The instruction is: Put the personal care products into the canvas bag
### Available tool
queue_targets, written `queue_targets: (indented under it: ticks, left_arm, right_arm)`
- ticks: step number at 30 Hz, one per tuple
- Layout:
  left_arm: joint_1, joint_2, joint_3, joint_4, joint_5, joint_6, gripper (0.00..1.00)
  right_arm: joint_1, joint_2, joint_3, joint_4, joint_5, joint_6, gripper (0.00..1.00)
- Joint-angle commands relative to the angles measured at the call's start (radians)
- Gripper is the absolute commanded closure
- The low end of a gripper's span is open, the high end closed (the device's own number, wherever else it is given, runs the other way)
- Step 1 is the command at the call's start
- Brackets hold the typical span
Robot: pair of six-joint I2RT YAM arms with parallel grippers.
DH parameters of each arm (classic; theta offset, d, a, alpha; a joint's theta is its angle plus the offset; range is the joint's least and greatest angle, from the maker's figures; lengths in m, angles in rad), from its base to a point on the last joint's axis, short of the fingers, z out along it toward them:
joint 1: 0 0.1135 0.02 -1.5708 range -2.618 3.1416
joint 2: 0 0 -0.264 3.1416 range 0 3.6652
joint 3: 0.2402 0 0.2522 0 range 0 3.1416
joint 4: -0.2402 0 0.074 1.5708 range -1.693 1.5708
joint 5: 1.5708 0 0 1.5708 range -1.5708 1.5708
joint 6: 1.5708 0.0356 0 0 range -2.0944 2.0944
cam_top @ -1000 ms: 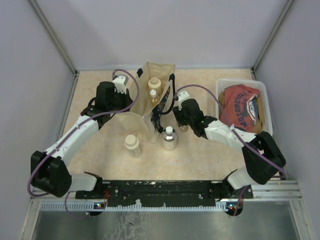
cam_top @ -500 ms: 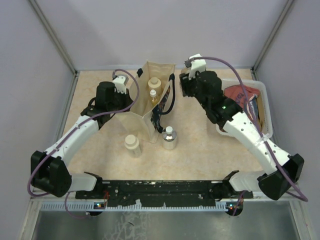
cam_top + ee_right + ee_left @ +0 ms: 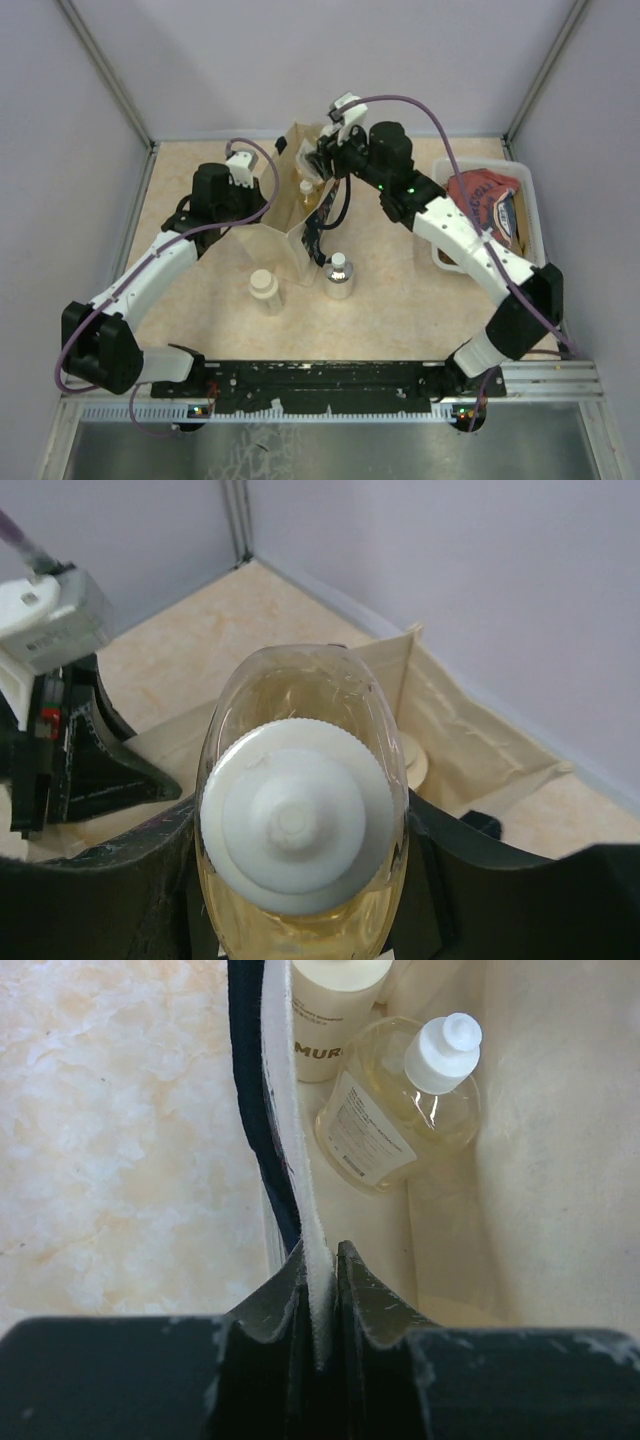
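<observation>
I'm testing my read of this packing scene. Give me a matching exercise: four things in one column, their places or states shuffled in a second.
1. red shirt
2. canvas bag rim
3. amber bottle in the right wrist view
4. cream jar in the top view

A. pinched in the left claw
B. standing on the table
C. lying in the white tub
D. held by the right claw over the bag

Pairs: 1-C, 2-A, 3-D, 4-B
</observation>
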Motion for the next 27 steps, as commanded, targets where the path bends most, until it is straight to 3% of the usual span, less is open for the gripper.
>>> queue_targets:
  ticks: [1, 12, 27]
  left_arm:
    - [0.000, -0.020, 0.010, 0.006, 0.041, -0.007, 1.00]
    - [0.000, -0.011, 0.027, 0.000, 0.046, -0.002, 1.00]
    - [0.000, -0.011, 0.036, 0.002, 0.053, -0.002, 1.00]
  right_arm:
    - [0.015, 0.033, 0.034, 0.247, -0.108, 0.052, 1.00]
    - [0.068, 0.086, -0.078, 0.313, -0.206, 0.132, 1.00]
    - [0.084, 0.208, -0.031, 0.231, -0.116, 0.057, 1.00]
